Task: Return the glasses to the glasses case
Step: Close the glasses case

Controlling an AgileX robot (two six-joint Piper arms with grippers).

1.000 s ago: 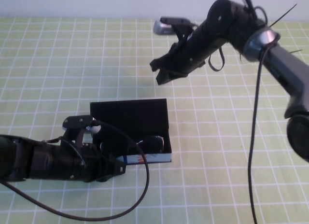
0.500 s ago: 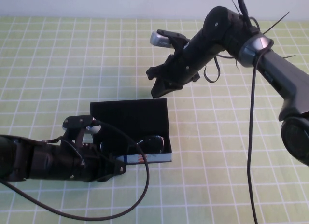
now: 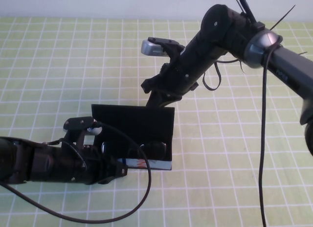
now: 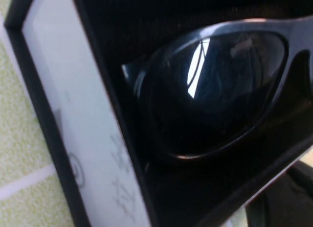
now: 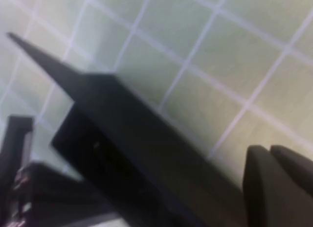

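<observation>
The black glasses case [image 3: 157, 164] sits at the table's middle front, its printed front side facing me. The black glasses [image 3: 156, 148] lie inside it; the left wrist view shows one dark reflective lens [image 4: 215, 90] close up beside the case's white printed side [image 4: 73, 124]. The lid [image 3: 134, 120] stands tilted up from the back. My right gripper [image 3: 155, 99] is shut and empty, its tip against the lid's far top edge; the right wrist view shows the lid [image 5: 122, 139] just ahead of the gripper [image 5: 279, 188]. My left gripper [image 3: 116, 171] rests at the case's front left corner.
The table is covered by a green cloth with a white grid [image 3: 58, 65]. A black cable [image 3: 132, 212] loops from the left arm in front of the case. Another cable [image 3: 261, 139] hangs from the right arm on the right side.
My right gripper has come toward me to the lid's far edge. The lid has moved from standing open to tilted over the case. The left arm has not moved.
</observation>
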